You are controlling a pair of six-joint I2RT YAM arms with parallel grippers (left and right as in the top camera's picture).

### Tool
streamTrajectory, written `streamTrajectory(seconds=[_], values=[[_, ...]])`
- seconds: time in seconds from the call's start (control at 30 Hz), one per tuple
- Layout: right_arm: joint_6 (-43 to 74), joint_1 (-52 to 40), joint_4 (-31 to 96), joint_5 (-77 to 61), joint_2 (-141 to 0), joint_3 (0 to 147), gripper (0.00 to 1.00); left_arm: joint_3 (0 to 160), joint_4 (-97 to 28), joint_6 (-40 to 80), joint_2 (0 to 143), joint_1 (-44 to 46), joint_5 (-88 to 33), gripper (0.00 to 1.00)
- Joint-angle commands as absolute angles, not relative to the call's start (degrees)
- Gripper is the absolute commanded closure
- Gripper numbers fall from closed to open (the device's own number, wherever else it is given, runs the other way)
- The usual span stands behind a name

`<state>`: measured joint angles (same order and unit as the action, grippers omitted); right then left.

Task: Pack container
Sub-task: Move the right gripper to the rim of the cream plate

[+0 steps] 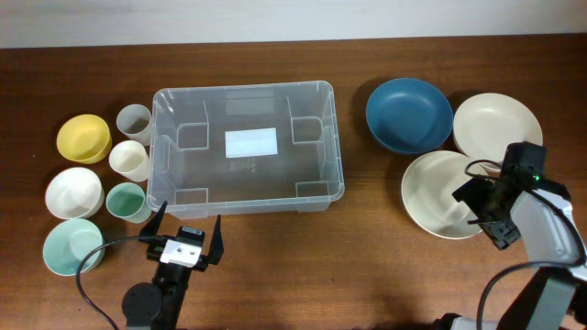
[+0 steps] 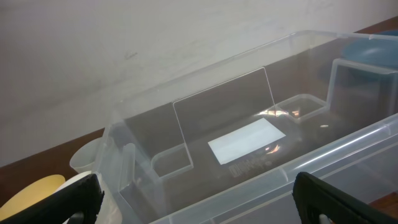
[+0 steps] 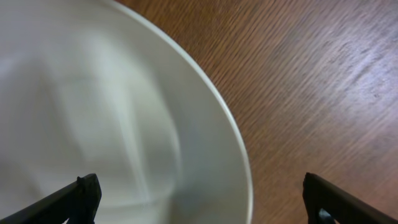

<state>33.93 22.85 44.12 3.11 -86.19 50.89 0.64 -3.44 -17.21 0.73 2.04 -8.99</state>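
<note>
At the 9 o'clock side of the table (image 1: 367, 266) stands a tight cluster of small ware: a yellow bowl (image 1: 84, 137), a grey cup (image 1: 134, 121), a cream cup (image 1: 129, 160), a small white bowl (image 1: 73, 192), a green cup (image 1: 126, 202) and a pale teal bowl (image 1: 71, 246). They sit so close that a reach for one could topple its neighbour, the upright cups above all.

The left gripper (image 1: 187, 234) hovers at 7 o'clock of the container, jaws spread and holding nothing. It is just beside the near wall, and a careless swing toward the cups could clip that wall and shove the bin.

The container (image 1: 243, 88) sits mid-table, a little toward 12 o'clock. It is open side up and empty, with a white label (image 1: 251, 143) showing on its base. The blocks in its corners narrow the floor, so a wide bowl set down off centre might perch tilted on one.

At 3 o'clock of the container rest a blue bowl (image 1: 409, 113), a cream bowl (image 1: 497, 124) and a large white bowl (image 1: 440, 194). The right gripper (image 1: 486, 215) hangs over the white bowl's 3 o'clock rim. Its jaws are spread wide, and the wrist view shows the rim running between them. That rim looks thin and smooth, so a pinch there alone could slip or tip the bowl. The cream bowl is close enough that lifting the white one might scrape it.
</note>
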Motion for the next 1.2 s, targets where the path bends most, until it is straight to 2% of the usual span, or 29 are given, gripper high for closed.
streamTrajectory(seconds=[0.0,0.23,0.27,0.37,0.47,0.6,0.67,0.77,1.0,1.17], values=[[33.41,23.33,43.35,2.61,-88.79,51.53,0.01,0.51,-3.75,-18.04,0.36,1.69,-8.99,0.00],[33.45,23.33,41.19,1.85,-92.42,51.51,0.00,0.51,-3.75,-18.04,0.36,1.69,-8.99,0.00],[33.45,23.33,41.12,1.85,-92.62,51.46,0.03,0.51,-3.75,-18.04,0.36,1.69,-8.99,0.00],[33.43,23.33,41.25,1.58,-92.64,51.44,0.29,0.51,-3.75,-18.04,0.36,1.69,-8.99,0.00],[33.43,23.33,41.32,0.89,-92.64,51.44,0.48,0.51,-3.75,-18.04,0.36,1.69,-8.99,0.00],[33.43,23.33,42.30,0.58,-92.64,51.44,0.61,0.51,-3.75,-18.04,0.36,1.69,-8.99,0.00],[33.43,23.33,43.18,0.60,-92.64,51.44,0.71,0.51,-3.75,-18.04,0.36,1.69,-8.99,0.00],[33.43,23.33,44.21,0.58,-92.64,51.44,0.94,0.51,-3.75,-18.04,0.36,1.69,-8.99,0.00],[33.43,23.33,46.78,-1.23,-92.49,51.46,0.96,0.51,-3.75,-18.04,0.36,1.69,-8.99,0.00],[33.36,23.31,53.80,-4.56,-88.55,52.99,0.96,0.51,-3.75,-18.04,0.36,1.69,-8.99,0.00]])
